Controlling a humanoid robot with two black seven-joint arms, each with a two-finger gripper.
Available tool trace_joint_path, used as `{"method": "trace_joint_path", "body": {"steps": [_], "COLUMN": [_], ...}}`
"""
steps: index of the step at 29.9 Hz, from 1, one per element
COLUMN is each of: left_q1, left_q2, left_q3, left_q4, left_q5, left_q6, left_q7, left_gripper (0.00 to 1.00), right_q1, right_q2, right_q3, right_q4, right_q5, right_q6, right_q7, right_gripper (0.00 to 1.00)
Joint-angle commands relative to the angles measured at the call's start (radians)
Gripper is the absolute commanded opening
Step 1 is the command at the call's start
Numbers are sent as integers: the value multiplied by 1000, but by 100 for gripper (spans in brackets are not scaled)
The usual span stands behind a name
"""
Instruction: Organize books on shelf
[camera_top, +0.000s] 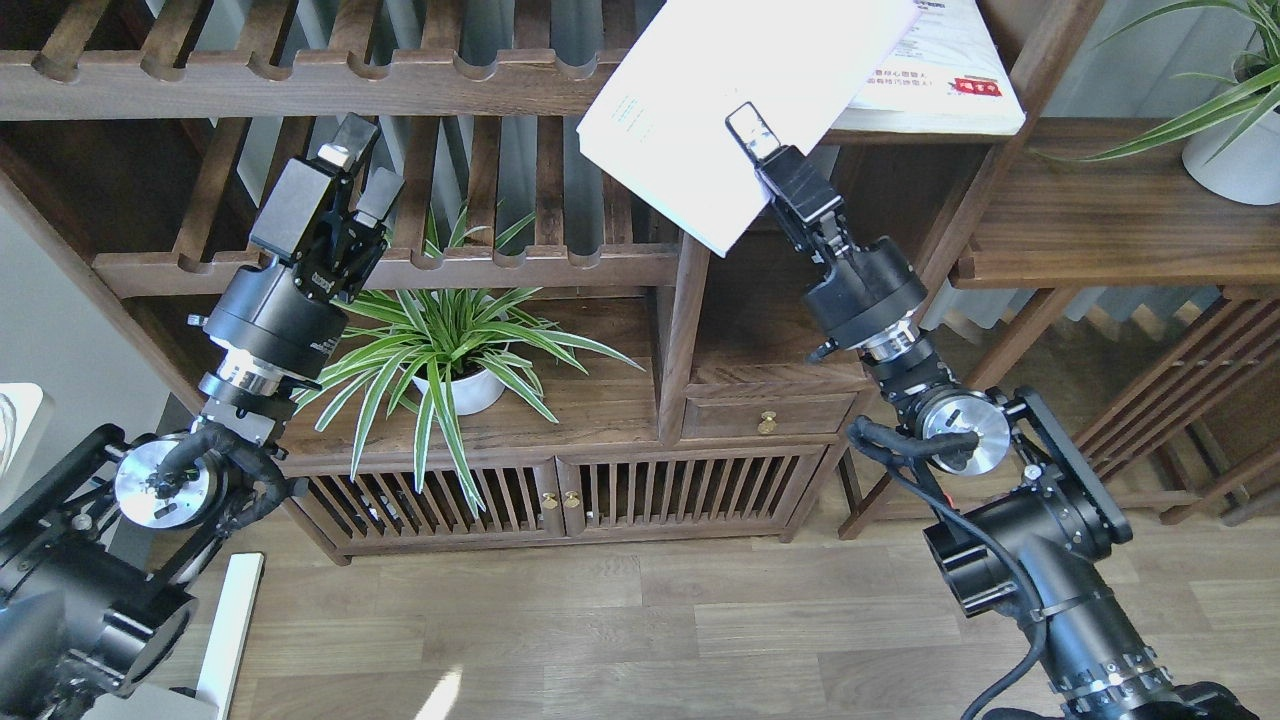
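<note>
right gripper (752, 130) pinches the pale book (720, 90) – top cut off, covering shelf (860, 138); left gripper (362, 165) parted, empty

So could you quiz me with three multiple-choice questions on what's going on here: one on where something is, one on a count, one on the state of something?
1. Where is the pale book that the right gripper holds?
A. On the floor
B. In the air, overlapping the large white book
C. Beside the plant pot

2. How many brass knobs show on the cabinet?
A. Three
B. One
C. Five

3. What is the left gripper doing?
A. Holding a book
B. Gripping a leaf
C. Open and empty

Answers: 1 B, it hangs tilted by the shelf. 2 A, one on the drawer, two on the slatted doors. 3 C, its fingers are apart with nothing between.
</note>
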Motion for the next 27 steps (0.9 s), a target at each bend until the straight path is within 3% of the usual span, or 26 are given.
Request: {"method": "trace_joint_path", "body": {"steps": [1,17,27], "left_q1": [4,20,20], "left_q2": [1,1,-1], "left_q3": [0,3,11], "left_q4": [10,15,15], "left_q5": [0,0,0], "left_q6": [0,0,0], "left_q7": [-2,1,3], "left_gripper": [99,99,99], "right_q1": [-20,-83,29], "right_q2": [-15,-129,-126], "right_q3": [2,102,88], "right_q4": [0,0,-11], "right_q5": [1,96,119], "right_q6": [0,0,0], "right_q7": [1,8,7], "right_gripper": [4,4,4]}}
